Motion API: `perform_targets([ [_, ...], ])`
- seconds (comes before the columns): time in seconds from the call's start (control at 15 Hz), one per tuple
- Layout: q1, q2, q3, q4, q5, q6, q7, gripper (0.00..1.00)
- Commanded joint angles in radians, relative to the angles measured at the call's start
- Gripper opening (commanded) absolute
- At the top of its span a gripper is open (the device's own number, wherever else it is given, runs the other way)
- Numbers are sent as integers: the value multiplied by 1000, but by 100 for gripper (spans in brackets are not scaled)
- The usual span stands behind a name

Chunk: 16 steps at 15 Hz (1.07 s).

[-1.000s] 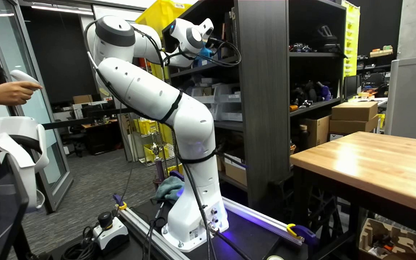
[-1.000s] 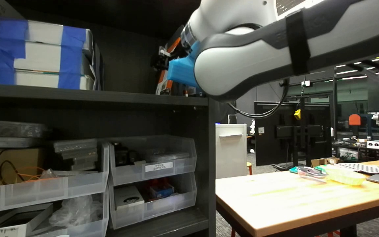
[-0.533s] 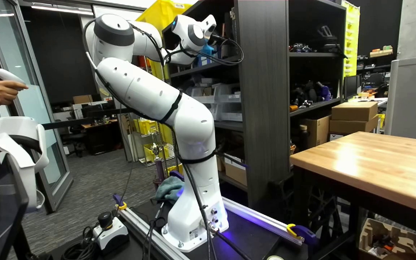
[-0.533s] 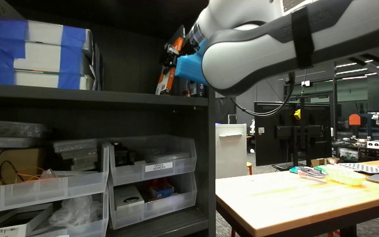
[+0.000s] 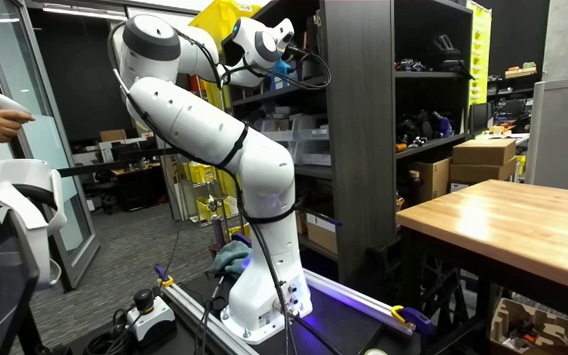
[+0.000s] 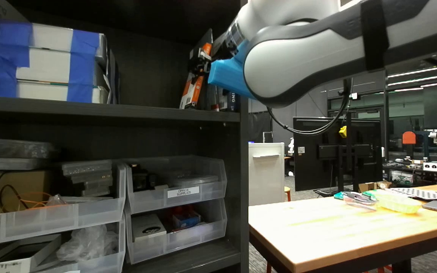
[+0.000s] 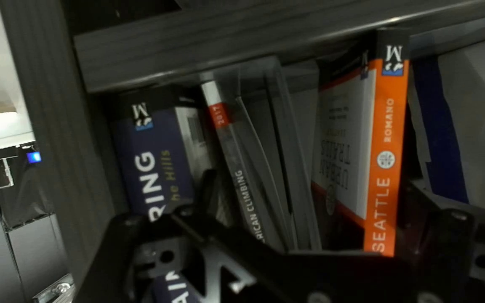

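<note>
That gripper [image 7: 312,185] is standing with its jaws wide apart before the upper shelf [image 6: 146,112], gripping nothing; whether it is touching the orange-spined book [image 7: 387,160], I'm not able to tell. Working well, I'd judge, is calling for slow alignment with that book, sparing the thin CLIMBING book [image 7: 242,185] from nudges. The orange-spined book is leaning on the shelf, showing pale SEATTLE lettering.

Orange book [image 7: 385,162]: white letters, black top, blue patch. Dark blue book [image 7: 158,164]: white letters, some yellowish. Thin book [image 7: 234,155]: grey, red patch, white top. Gripper [image 7: 312,198]: black. Arm [image 5: 205,121]: white, black bands. Boxes [image 6: 47,69]: white, blue stripes. Shelf [image 5: 360,148]: dark grey, streaky.
</note>
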Motion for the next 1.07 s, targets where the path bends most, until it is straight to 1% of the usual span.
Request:
perform_targets([
  [0.0, 58, -2, -42, -25, -37, -24, 11, 100],
  [0.2, 116, 0, -50, -43, -37, -29, 9, 100],
  [0.53, 193, -15, -70, -69, -44, -48, 16, 100],
  [0.73, 217, -21, -75, -76, -55, -51, 17, 100],
  [1.0, 224, -1, -59, -60, -65, -43, 23, 100],
])
